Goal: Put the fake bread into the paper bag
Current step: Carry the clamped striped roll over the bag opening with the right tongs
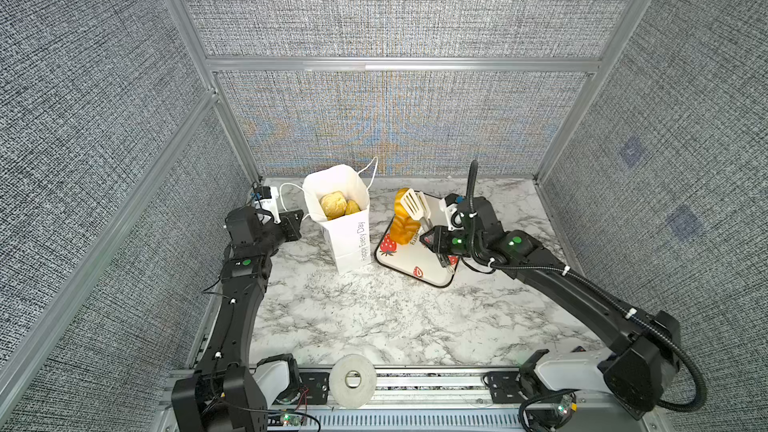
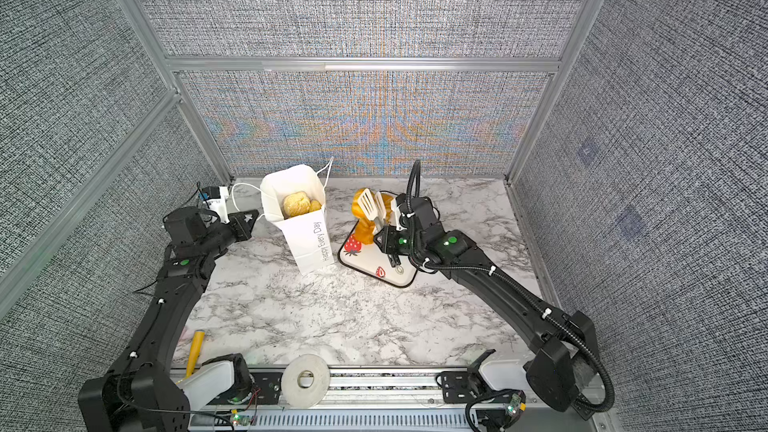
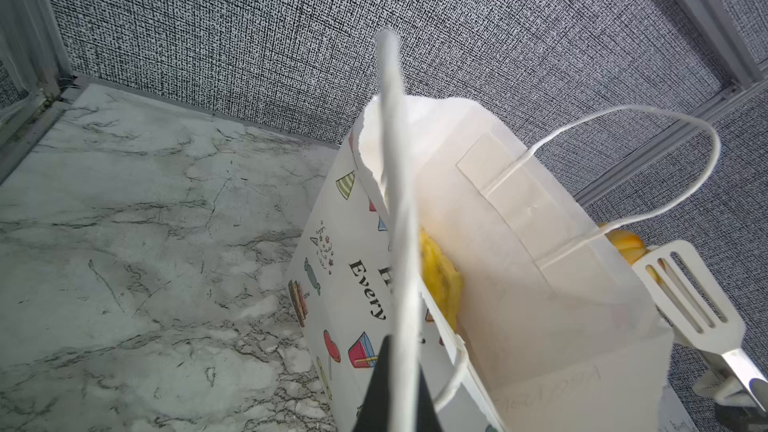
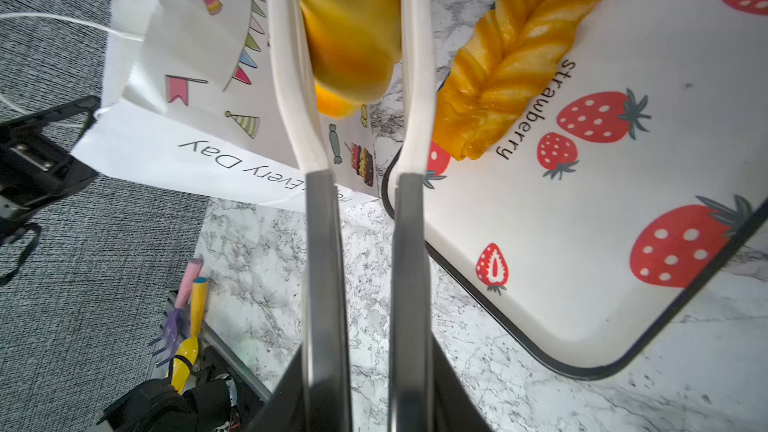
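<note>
Just left of the bun (image 4: 349, 22) that my right gripper (image 1: 427, 239) holds in squeezed tongs (image 1: 415, 205) stands the paper bag (image 1: 347, 243), mouth up, its string (image 3: 399, 201) pinched tight by my left gripper (image 1: 300, 218)

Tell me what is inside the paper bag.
A large golden roll and a smaller roll sit inside the paper bag. Its walls hide anything beneath them.
</note>
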{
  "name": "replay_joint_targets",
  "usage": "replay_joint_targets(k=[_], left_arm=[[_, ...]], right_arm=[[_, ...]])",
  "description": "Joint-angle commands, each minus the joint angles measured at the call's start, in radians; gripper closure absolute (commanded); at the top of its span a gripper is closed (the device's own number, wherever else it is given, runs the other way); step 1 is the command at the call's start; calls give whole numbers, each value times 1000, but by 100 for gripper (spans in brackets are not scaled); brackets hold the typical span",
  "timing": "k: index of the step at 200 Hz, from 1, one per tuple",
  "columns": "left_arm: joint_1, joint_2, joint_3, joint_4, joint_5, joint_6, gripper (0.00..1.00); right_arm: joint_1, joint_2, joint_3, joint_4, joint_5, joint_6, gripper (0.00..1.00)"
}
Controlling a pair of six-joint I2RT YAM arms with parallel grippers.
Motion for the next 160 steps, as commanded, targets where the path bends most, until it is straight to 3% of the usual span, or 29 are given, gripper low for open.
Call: replay_joint_targets(k=[1,97,160], left_arm=[[0,2,5,7,10,6,100],[-1,-2,5,8,12,4,100],[1,-2,4,8,11,4,100]], right_arm=[[1,-15,-5,115,-50,2,67],[20,-51,-17,284,-171,13,67],[94,-8,25,344,-188,-17,66]])
